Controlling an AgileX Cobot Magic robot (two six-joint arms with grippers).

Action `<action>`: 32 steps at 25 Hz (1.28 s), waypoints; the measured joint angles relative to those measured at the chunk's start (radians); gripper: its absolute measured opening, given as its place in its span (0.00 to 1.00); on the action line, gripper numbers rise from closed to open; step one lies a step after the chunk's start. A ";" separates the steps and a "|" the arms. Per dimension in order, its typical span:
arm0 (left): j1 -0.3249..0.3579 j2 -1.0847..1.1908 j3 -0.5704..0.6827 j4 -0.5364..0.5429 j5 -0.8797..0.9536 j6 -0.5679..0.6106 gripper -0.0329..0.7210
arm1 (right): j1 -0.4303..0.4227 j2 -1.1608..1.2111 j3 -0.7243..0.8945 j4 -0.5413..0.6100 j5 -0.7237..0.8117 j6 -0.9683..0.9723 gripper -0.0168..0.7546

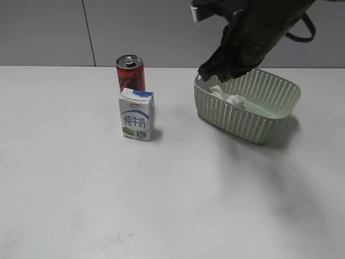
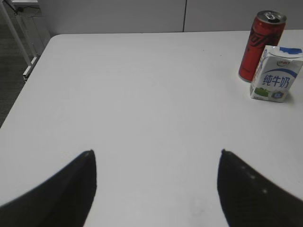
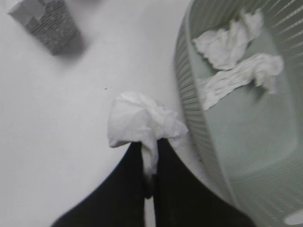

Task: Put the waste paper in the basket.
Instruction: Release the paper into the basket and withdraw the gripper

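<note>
the right gripper (image 3: 150, 156) is pinched tight on a tail of a waste paper wad (image 3: 139, 120), so the crumpled bulk bulges out past the fingertips. in the right wrist view it hangs over bare counter (image 3: 71, 118) just beside the rim of the basket (image 3: 189, 94), not yet over the opening, so letting go here would likely drop it outside; the wad looks light and limp. in the exterior view the dark arm hovers near the basket's far-left corner, hiding the held wad. two more wads (image 3: 236, 56) already lie inside on the basket floor, one elongated, so this looks like the last piece. the left gripper (image 2: 156, 189) hangs wide and empty over bare counter, well apart from the work. a milk carton (image 1: 137, 115) stands just in front of a red can (image 1: 130, 73), both clear of the arm's path.
</note>
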 joint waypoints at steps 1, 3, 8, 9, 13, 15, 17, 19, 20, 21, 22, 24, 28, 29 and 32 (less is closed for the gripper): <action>0.000 0.000 0.000 0.000 0.000 0.000 0.82 | -0.009 -0.002 -0.016 -0.010 0.000 0.000 0.01; 0.000 0.000 0.000 0.000 0.000 0.000 0.82 | -0.039 0.001 -0.042 -0.020 -0.006 0.016 0.01; 0.000 0.000 0.000 0.000 0.000 0.000 0.82 | -0.151 0.032 -0.064 -0.036 -0.092 0.160 0.01; 0.000 0.000 0.000 0.000 0.000 0.000 0.82 | -0.170 0.043 -0.064 -0.036 -0.109 0.183 0.01; 0.000 0.000 0.000 0.000 0.000 0.000 0.82 | -0.216 0.094 -0.064 -0.021 -0.138 0.216 0.15; 0.000 0.000 0.000 0.000 0.000 0.000 0.82 | -0.219 0.119 -0.064 -0.014 -0.139 0.221 0.33; 0.000 0.000 0.000 0.000 0.000 0.000 0.82 | -0.220 0.137 -0.064 -0.011 -0.140 0.222 0.56; 0.000 0.000 0.000 0.000 0.000 0.000 0.82 | -0.220 0.147 -0.064 -0.006 -0.136 0.222 0.73; 0.000 0.000 0.000 0.000 0.000 0.000 0.82 | -0.220 0.148 -0.065 -0.003 -0.129 0.222 0.79; 0.000 0.000 0.000 0.000 0.000 0.000 0.82 | -0.220 0.148 -0.068 -0.003 -0.112 0.223 0.82; 0.000 0.000 0.000 0.000 0.000 0.000 0.82 | -0.220 0.148 -0.075 -0.003 -0.088 0.225 0.84; 0.000 0.000 0.000 0.000 0.000 0.000 0.82 | -0.220 0.148 -0.100 0.000 -0.028 0.223 0.86; 0.000 0.000 0.000 0.000 0.000 0.000 0.82 | -0.220 0.145 -0.191 0.000 0.139 0.168 0.87; 0.000 0.000 0.000 0.000 0.000 0.000 0.82 | -0.220 0.140 -0.217 0.000 0.180 0.145 0.87; 0.000 0.000 0.000 0.000 0.000 0.000 0.82 | -0.220 0.107 -0.279 0.000 0.246 0.092 0.87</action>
